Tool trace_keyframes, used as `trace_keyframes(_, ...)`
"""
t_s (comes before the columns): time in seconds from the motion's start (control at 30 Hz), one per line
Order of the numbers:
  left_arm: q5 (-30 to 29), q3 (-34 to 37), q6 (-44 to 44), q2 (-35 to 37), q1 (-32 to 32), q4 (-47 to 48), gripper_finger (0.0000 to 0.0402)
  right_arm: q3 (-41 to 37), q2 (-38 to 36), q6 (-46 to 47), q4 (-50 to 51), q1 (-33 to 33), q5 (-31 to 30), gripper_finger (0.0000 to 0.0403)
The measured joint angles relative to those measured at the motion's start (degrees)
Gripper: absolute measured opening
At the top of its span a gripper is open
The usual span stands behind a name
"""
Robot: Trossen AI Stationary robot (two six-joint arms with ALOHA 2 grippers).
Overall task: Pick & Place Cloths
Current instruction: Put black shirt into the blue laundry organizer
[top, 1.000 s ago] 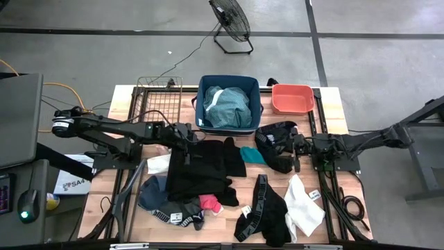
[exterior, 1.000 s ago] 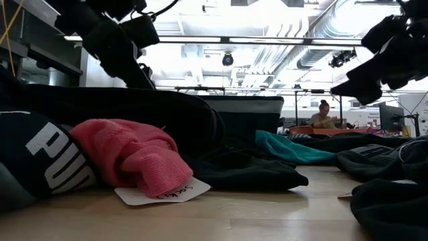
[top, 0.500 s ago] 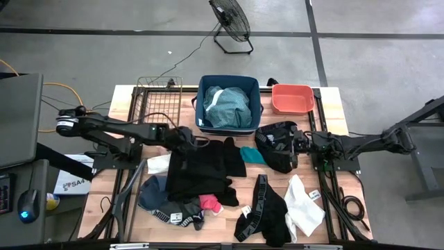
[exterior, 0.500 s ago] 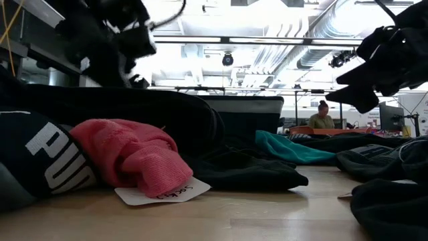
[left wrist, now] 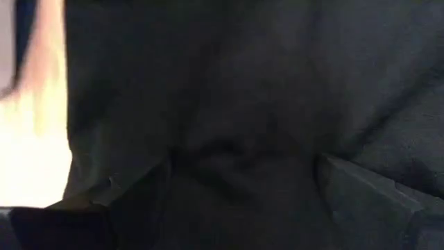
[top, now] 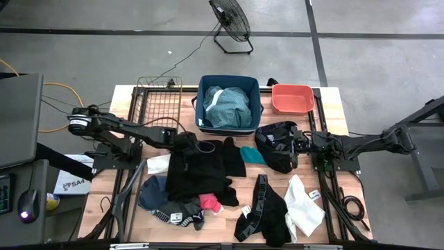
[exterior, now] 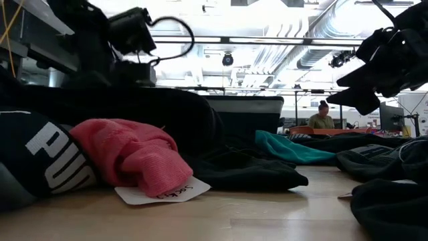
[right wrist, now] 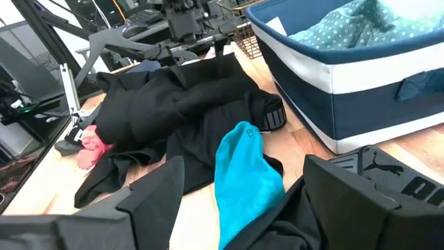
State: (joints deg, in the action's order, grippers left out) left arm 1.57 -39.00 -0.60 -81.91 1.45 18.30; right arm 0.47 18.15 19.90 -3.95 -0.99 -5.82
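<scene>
While both fingers (right wrist: pixel 236 201) gape empty, one blue bin (top: pixel 229 104), one coral tub (top: pixel 292 98), nine-odd cloths (top: pixel 201 170).

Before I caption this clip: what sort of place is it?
Probably a robotics lab or workshop hall: bare concrete floor with a standing fan, exposed ceiling ducts, a person at a far desk.

"PUMA" in white on a black garment (exterior: pixel 40 164), also on a black waistband (right wrist: pixel 388 177). Handwritten tag (exterior: pixel 160 193) beneath the pink sock (exterior: pixel 130 157), unreadable.
</scene>
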Motion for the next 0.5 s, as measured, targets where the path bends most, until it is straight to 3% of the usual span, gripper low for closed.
trace_keyframes(0.13,-0.72,-0.24,-0.46,-2.77,0.0,-0.17,0.0336,-0.02,0.0,0.53,0.18,0.0,-0.02,0.0287)
trace_keyframes(0.23,-0.76,-0.26,-0.47,-4.08,0.0,-0.09,0.0299,-0.02,0.0,2.75,0.72,0.0,0.0,0.0287)
trace_keyframes(0.37,-0.39,-0.23,-0.42,-4.28,0.0,0.07,0.0221,-0.04,0.0,2.51,0.68,0.0,0.0,0.0287)
trace_keyframes(0.5,0.21,-0.42,-0.53,-4.32,0.02,0.54,0.0109,-0.04,0.0,2.4,0.66,0.0,0.0,0.0287)
